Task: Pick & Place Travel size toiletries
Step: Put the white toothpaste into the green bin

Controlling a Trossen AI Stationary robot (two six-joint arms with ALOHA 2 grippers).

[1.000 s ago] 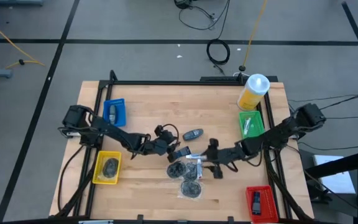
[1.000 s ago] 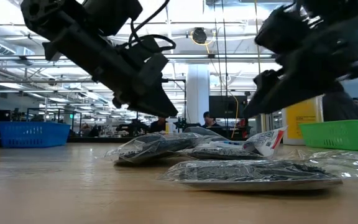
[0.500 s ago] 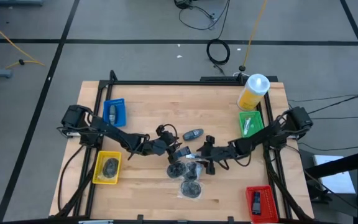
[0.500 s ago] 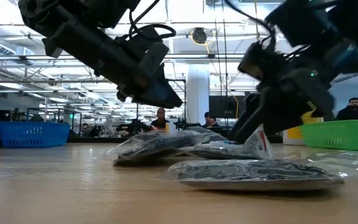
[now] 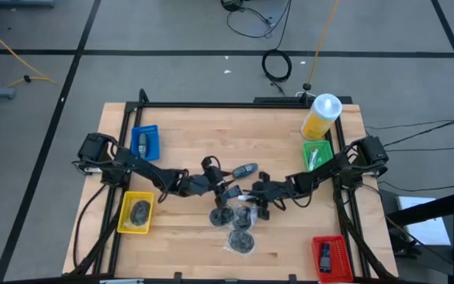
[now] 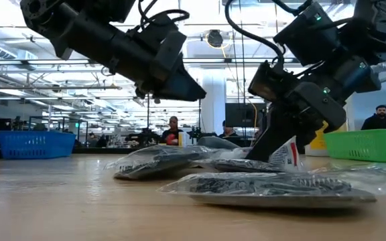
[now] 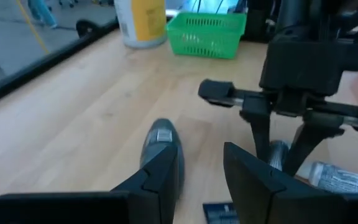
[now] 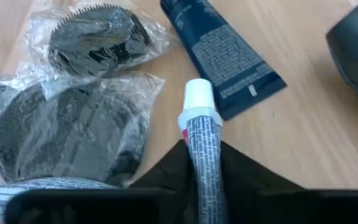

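In the right wrist view a white-and-grey tube (image 8: 202, 140) with a white cap sits between the fingers of my right gripper (image 8: 202, 163), which is shut on it at the table's middle (image 5: 251, 199). A dark blue tube (image 8: 224, 57) lies flat on the wood just beyond the cap. Another printed tube (image 8: 42, 185) lies beside the bagged dark bundles (image 8: 73, 134). My left gripper (image 7: 201, 177) is open, hovering above the table (image 5: 225, 189) with nothing between its fingers. A dark oblong gadget (image 7: 160, 140) lies under and ahead of it. My right gripper pinches the tube's body (image 8: 205, 155) between its two fingers, a little behind the white cap (image 8: 198, 98). The fingers slant down from the table's right side and lie along the tube, whose cap end sticks out past them. In the low view the tube (image 6: 287, 155) stands tilted; bags hide its lower end.
Clear bags of dark bundles (image 5: 241, 227) lie at the front of the pile. Bins stand round the edges: blue (image 5: 145, 142), yellow (image 5: 136, 213), green (image 5: 318, 155), red (image 5: 329, 256). A large yellow bottle (image 5: 321, 117) stands at the far right.
My right gripper has moved toward the table's left edge and down into the pile and has taken hold of the white tube. My left gripper has risen a little above the bags.
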